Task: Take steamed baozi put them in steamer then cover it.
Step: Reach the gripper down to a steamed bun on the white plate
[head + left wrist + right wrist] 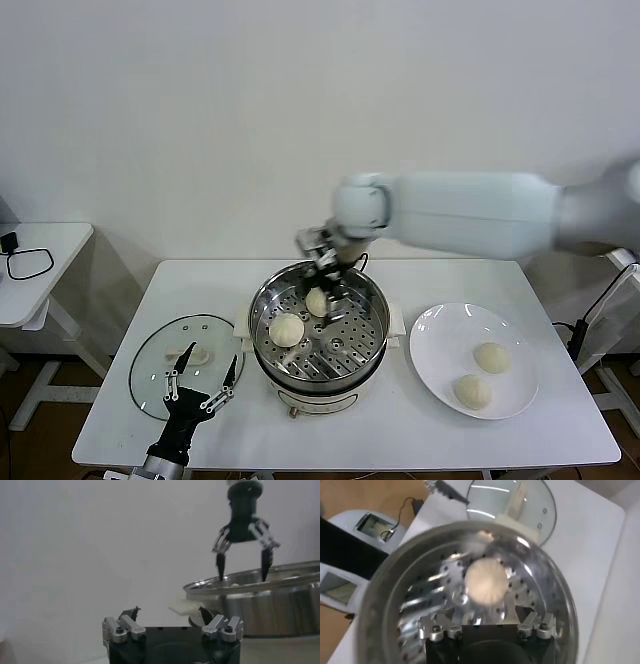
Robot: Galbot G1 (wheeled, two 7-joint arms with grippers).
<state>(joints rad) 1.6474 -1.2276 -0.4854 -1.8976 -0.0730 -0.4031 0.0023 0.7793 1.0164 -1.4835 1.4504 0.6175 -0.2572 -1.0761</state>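
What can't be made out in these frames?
- Head view: whether the right gripper touches the baozi under it; its fingers overlap the bun.
- Left wrist view: the steamer wall hides everything inside, below the open right gripper.
- Right wrist view: only one baozi shows in the steamer; the second is out of sight.
- Head view: the cover handle is partly hidden behind the open left gripper.

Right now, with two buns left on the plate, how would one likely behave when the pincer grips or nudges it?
The buns look smooth and puffy, so probably soft, light and easily dented. Domed, they may roll slightly on the glossy plate if pushed.
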